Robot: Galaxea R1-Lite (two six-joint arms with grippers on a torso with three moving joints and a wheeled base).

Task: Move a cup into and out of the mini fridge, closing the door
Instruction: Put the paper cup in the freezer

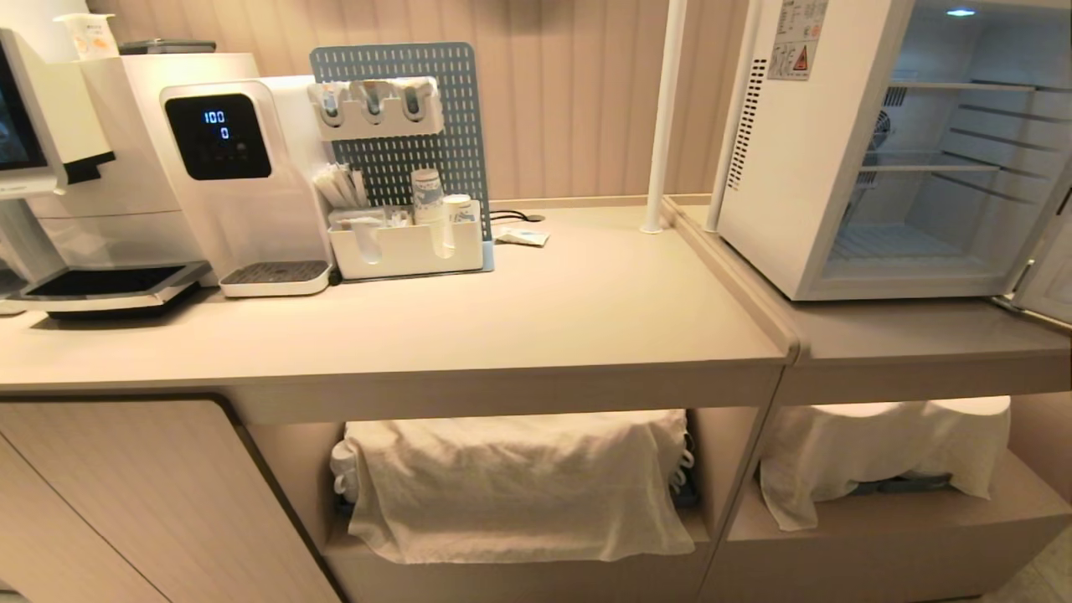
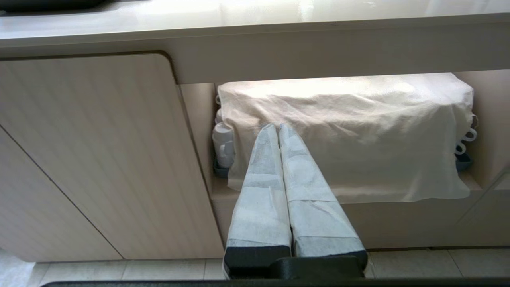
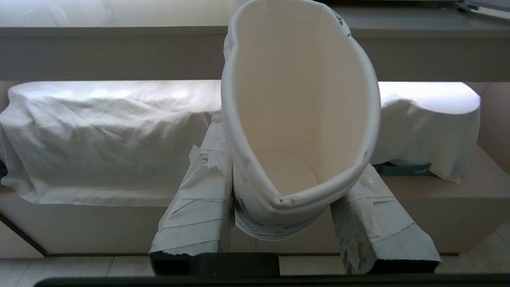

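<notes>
While the right end effector (image 3: pixel 279 223) pinches the squashed white paper cup (image 3: pixel 295 119), the open white mini fridge (image 1: pixel 837 167) sits upper right.

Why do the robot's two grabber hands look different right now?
The left gripper has its fingers pressed together with nothing between them; the right gripper is squeezing the cup, whose rim is bent out of round. The left gripper points at the cloth-covered shelf beside the cabinet door; the right gripper faces another cloth-covered shelf. Both have pale tape-wrapped fingers and sit low, below the counter.
</notes>
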